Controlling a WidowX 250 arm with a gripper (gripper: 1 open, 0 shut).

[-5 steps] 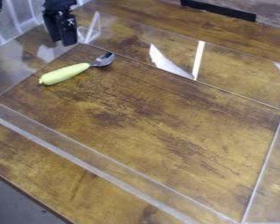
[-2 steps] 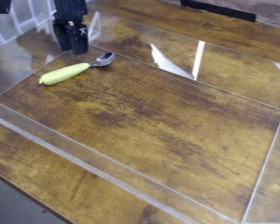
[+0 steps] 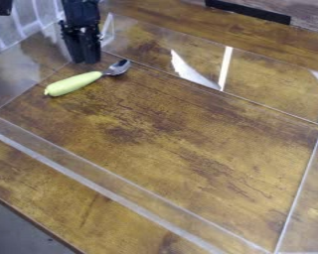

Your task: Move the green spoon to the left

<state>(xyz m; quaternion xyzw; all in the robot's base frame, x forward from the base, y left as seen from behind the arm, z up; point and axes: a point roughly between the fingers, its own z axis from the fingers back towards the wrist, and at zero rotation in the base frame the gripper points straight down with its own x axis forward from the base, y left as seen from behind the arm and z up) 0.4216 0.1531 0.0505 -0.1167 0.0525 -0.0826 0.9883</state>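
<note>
The green spoon lies flat on the wooden table at the far left. Its yellow-green handle points to the lower left and its silver bowl to the upper right. My black gripper hangs just behind the spoon, pointing down, with its fingertips a little above and behind the handle. The two fingers stand slightly apart with nothing between them. The gripper is not touching the spoon.
A low clear acrylic wall frames the wooden tabletop, with its left side close to the spoon's handle. Glare streaks fall on the wood at the back.
The gripper has shifted to the right and come down a little closer to the spoon. The spoon has not moved.
</note>
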